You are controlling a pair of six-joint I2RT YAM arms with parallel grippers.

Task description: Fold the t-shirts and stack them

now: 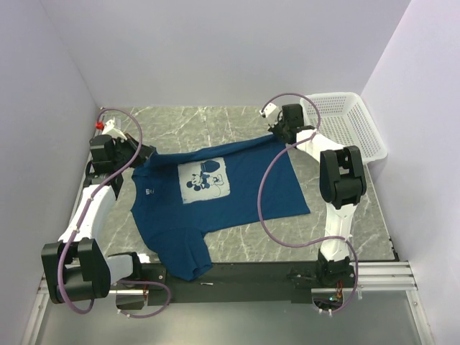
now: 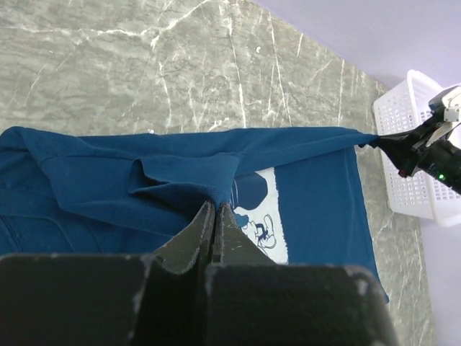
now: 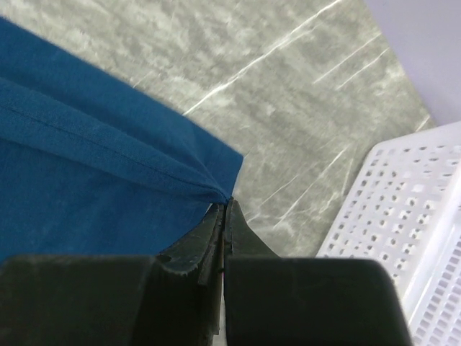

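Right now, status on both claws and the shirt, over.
Both shut: left claw on the t-shirt at its far left edge, right claw on its far right corner. Print up, far edge stretched between them. White basket stands apart, right.

The t-shirt (image 1: 251, 183) is dark blue, its square chest print (image 1: 203, 181) white and pale blue. The worktop (image 1: 208, 126) is grey marble veined with white. The mesh basket (image 1: 345, 122) is white, the cables (image 1: 291, 93) purple, the walls (image 1: 215, 50) pale lilac.

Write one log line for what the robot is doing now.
left tool: shut on shirt | right tool: shut on shirt | shirt: stretched between them
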